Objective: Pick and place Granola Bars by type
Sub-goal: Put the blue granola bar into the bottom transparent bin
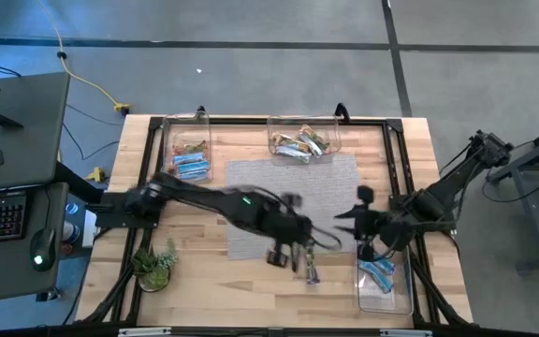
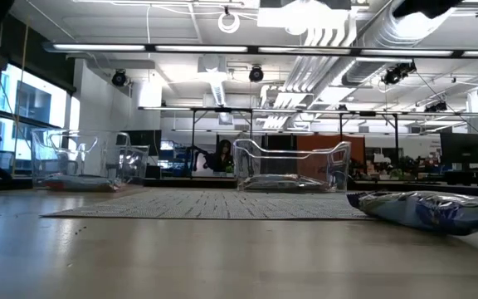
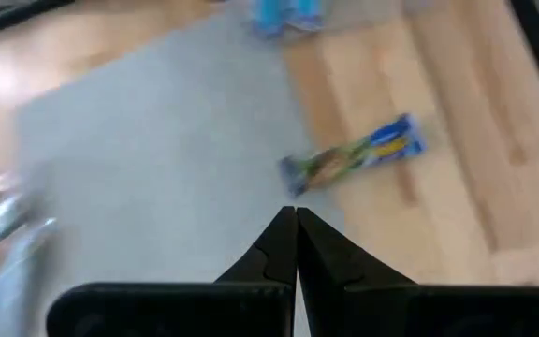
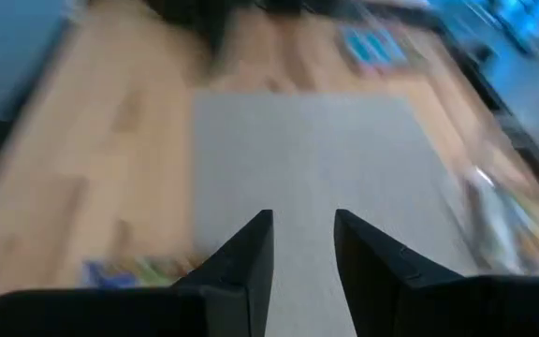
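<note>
One granola bar (image 1: 312, 274) with a blue and green wrapper lies flat across the near edge of the grey mat (image 1: 293, 201). The same granola bar (image 3: 354, 156) appears in the left wrist view, and in the low view the granola bar (image 2: 426, 209) is at the right. My left gripper (image 3: 296, 220) is shut and empty, hovering above the mat's edge a little short of the bar. My right gripper (image 4: 302, 225) is open and empty, above the mat's right side, with the granola bar (image 4: 129, 271) off to its side.
A clear bin (image 1: 187, 150) at the far left holds blue bars. A far middle bin (image 1: 302, 140) holds white and tan bars. A bin (image 1: 385, 279) at the near right holds two blue bars. A small green plant (image 1: 155, 265) stands near left.
</note>
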